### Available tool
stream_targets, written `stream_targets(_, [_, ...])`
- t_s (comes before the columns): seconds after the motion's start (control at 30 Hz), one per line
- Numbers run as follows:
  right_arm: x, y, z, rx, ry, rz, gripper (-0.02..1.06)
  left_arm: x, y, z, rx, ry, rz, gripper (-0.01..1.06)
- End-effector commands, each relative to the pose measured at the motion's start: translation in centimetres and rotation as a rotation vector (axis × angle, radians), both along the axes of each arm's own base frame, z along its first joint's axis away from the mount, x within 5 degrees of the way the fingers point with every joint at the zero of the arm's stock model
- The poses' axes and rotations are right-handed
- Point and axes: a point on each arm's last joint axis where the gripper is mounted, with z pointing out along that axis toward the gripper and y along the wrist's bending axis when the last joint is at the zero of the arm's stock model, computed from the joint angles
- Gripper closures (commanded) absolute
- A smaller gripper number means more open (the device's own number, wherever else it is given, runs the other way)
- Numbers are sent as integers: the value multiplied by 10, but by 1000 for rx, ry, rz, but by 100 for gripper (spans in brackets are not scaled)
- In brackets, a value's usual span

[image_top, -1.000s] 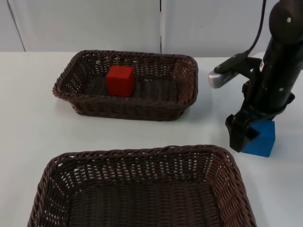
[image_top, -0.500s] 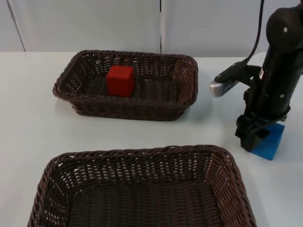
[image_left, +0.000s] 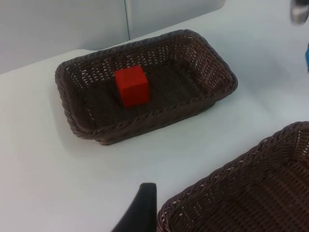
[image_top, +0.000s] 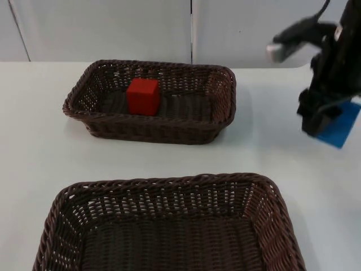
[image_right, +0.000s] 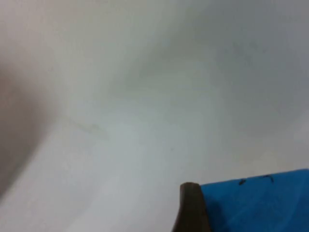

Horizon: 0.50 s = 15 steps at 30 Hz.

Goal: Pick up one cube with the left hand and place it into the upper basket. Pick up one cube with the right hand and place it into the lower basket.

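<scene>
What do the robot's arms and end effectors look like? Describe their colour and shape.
The right arm is matte black with chunky, rounded links. The right end effector, over the table's right side, is black as well, with blocky fingers rounded at the tip. The left end effector, waiting above the table, is black and tapering.

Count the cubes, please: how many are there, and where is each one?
2. The red cube sits inside the upper basket. The blue cube is held by the right gripper, lifted above the table.
</scene>
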Motion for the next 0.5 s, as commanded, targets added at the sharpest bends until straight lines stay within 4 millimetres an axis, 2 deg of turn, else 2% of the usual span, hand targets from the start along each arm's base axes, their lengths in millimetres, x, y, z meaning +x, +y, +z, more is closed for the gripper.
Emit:
stream_targets(0.0, [-6,-5,28,27,-47,-41,105,-1,0,0,-4,-3,-1,13])
stream_targets(0.1, [-15,-8,60,77,-119,-91,105,-1,0,0,-9,-2,-1,13])
stream_targets(0.13, [-15,-8,60,77,-119,-91,105,-1,0,0,-9,-2,-1,13])
stream_targets(0.27, [-27,-13,95,144,-196,-154,105,-1,0,0,-9,-2,-1,13])
stream_targets(0.3, [-27,-13,95,144,-196,-154,105,-1,0,0,-9,-2,-1,13])
stream_targets(0.4, [-36,-17,114,180,-243,-180,105,-1,0,0,-8,0,-2,13])
stream_targets(0.47, [-37,-18,117,184,-250,-180,105,-1,0,0,-8,0,-2,13])
